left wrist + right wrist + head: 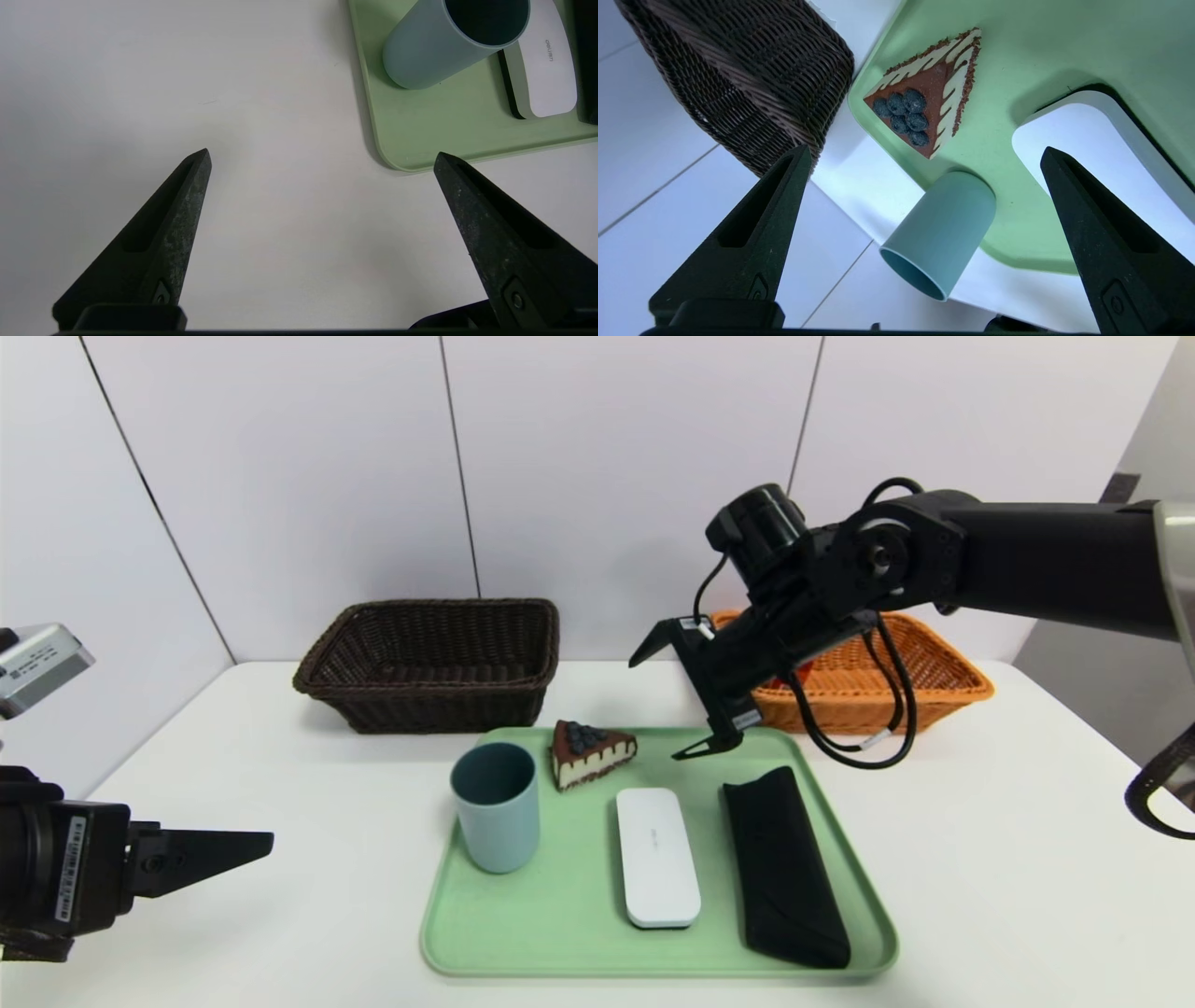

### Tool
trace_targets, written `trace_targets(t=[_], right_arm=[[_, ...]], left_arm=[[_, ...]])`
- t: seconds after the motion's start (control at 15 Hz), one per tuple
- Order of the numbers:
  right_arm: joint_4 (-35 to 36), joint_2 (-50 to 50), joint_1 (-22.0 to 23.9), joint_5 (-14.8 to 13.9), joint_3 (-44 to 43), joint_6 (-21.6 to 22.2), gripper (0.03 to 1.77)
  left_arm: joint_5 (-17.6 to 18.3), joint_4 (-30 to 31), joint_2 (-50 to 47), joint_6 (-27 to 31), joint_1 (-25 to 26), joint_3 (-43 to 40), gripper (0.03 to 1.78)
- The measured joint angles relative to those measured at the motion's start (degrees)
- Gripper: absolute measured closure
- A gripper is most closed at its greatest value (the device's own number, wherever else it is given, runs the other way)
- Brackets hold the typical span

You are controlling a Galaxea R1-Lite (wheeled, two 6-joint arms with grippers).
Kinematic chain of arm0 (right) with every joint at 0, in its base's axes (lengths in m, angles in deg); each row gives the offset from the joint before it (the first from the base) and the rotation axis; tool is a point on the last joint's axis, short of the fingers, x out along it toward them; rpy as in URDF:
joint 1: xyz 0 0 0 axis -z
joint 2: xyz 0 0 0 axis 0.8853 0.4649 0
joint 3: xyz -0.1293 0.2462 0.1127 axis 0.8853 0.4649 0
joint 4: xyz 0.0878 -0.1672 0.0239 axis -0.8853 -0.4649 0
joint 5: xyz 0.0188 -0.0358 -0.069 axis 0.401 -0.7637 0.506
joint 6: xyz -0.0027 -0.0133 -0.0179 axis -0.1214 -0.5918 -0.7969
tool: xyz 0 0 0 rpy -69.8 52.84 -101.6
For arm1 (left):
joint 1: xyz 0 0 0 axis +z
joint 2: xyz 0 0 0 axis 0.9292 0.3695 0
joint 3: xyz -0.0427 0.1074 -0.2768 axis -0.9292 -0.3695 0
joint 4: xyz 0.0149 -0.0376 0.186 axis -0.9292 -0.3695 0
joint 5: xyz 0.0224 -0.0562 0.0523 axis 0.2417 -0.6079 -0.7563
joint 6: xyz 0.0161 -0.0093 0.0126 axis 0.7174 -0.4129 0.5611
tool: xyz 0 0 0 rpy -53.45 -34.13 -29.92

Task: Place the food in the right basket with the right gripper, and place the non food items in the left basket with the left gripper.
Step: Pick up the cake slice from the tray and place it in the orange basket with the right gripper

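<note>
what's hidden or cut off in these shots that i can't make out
- Inside of the orange basket: in the head view, the right arm and its cables cover most of it; a red patch shows, unidentifiable.
- Black pouch: its contents are unseen in every view.
- White case: in the left wrist view, the cup overlaps it and the edge crops it.
- Left tool: its arm is cut off at the head view's edge.

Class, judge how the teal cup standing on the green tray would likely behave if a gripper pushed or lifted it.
The teal cup stands tall and narrow, so a high push would probably tip it. Its round wall suggests rolling afterwards. It looks empty, so probably light.
</note>
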Motion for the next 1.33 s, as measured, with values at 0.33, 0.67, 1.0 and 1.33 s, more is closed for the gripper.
trace_targets(t=[0.33, 0.67, 1.0, 1.33], right_arm=[[4.0, 2.9, 0.8, 4.0, 0.0, 3.0, 0.11], [6.6, 5.7, 0.7, 4.5, 0.0, 5.3, 0.11], [8.2, 7.6, 0.0, 4.5, -0.1, 5.3, 0.11], [9.4, 8.6, -1.1, 4.4, -0.1, 5.4, 0.11]], left_arm=[[-0.1, 0.0, 0.0, 0.1, -0.5, 0.0, 0.12], [-0.6, -0.1, 0.0, 0.1, -1.4, -0.4, 0.12], [-0.8, 0.0, -0.2, 0.0, -1.5, -1.1, 0.12], [-0.8, 0.0, -0.7, 0.1, -1.9, -2.0, 0.12]])
